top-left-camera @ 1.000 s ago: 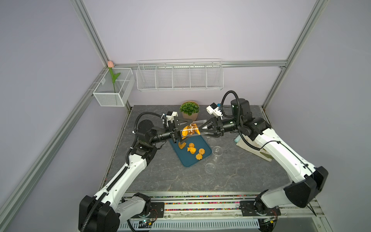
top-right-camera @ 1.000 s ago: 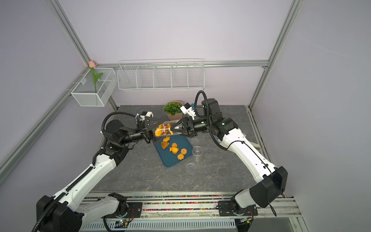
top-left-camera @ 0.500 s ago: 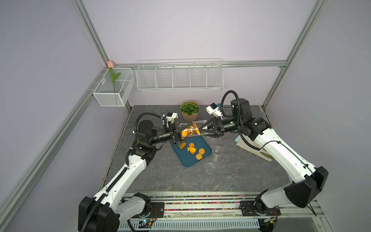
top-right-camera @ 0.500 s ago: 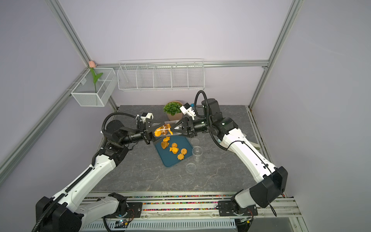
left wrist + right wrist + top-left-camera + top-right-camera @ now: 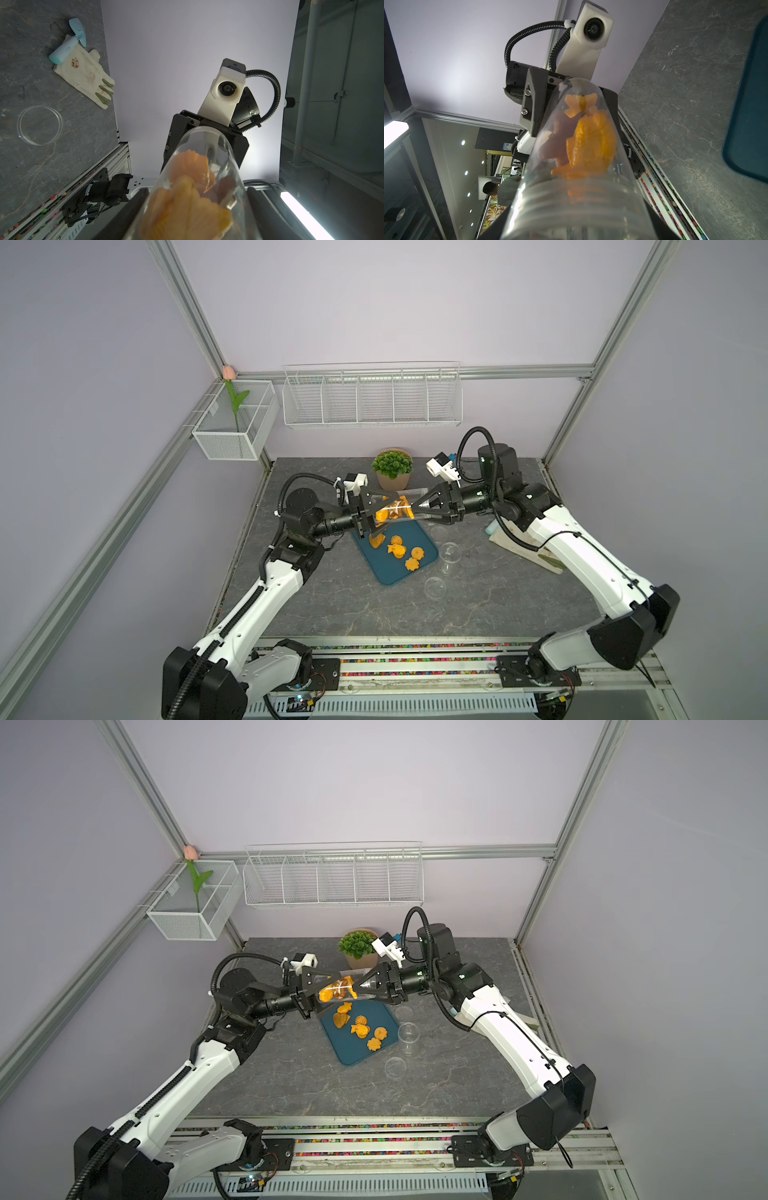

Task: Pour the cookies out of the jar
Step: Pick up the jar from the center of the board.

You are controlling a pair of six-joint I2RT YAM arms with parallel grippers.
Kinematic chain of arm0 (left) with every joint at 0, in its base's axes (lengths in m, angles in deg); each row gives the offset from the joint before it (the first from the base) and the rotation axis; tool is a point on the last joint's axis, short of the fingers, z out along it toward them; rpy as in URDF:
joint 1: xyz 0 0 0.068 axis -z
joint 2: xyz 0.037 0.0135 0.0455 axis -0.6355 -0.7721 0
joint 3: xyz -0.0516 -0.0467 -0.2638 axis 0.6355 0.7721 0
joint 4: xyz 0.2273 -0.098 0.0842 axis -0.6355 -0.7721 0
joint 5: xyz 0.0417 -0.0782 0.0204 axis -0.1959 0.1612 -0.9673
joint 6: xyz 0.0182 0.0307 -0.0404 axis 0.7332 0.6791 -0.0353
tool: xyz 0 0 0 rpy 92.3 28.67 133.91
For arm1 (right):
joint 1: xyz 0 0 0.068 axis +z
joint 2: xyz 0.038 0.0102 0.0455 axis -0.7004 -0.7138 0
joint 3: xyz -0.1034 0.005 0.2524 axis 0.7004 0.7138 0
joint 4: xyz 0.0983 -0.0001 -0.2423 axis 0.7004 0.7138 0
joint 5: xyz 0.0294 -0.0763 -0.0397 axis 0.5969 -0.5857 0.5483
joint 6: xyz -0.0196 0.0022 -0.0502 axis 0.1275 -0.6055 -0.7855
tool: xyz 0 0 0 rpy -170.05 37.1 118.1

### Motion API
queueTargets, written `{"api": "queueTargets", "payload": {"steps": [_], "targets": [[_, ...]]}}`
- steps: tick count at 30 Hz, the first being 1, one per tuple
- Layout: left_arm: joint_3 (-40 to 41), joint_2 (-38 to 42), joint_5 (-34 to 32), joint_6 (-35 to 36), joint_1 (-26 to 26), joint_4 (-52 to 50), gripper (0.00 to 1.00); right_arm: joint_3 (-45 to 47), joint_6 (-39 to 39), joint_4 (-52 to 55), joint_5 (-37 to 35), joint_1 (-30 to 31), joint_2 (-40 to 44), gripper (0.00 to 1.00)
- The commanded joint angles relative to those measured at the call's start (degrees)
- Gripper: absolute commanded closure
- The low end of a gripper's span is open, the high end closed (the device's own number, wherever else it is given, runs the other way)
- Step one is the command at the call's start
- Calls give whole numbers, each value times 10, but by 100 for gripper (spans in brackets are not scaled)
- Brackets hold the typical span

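A clear jar (image 5: 417,506) (image 5: 332,1006) hangs on its side above the blue tray (image 5: 386,572) (image 5: 345,1048), between my two grippers. My left gripper (image 5: 384,516) (image 5: 196,197) is shut on one end, a dark finger (image 5: 133,207) on each side. My right gripper (image 5: 411,509) (image 5: 578,220) is shut on the other, threaded end. Several orange cookies (image 5: 390,512) (image 5: 589,145) lie inside the jar, towards the left gripper. Several more cookies (image 5: 397,549) (image 5: 359,1029) lie on the tray.
A potted plant (image 5: 392,466) stands just behind the jar. A clear cup (image 5: 450,553) and a clear round lid (image 5: 434,587) sit right of the tray. A stained glove with a pale blue brush (image 5: 83,72) lies under my right arm. Wire baskets (image 5: 372,400) hang on the back wall.
My left gripper has gone from wide open to shut on its end of the jar. The right arm and the jar have stayed in place.
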Motion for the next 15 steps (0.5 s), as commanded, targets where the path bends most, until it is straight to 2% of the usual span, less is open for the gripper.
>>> {"api": "queueTargets", "payload": {"steps": [1,3,5,7,8,9,15], "targets": [[0,16,12,-9,-3,37,29,3,11,3,-15,2,-1,38],[0,17,11,-8,-3,37,29,2,12,2,-16,1,0,34],[1,16,12,-7,-3,37,30,1,13,1,-17,2,0,26],[3,18,12,-7,-3,37,30,-1,17,-2,-18,1,1,14],[4,18,10,-7,-3,36,30,-2,19,-4,-19,1,3,3],[5,18,11,-6,-3,36,31,-3,20,-7,-19,1,4,10],[4,13,8,-5,-3,41,32,11,32,-18,-10,-10,26,11]]}}
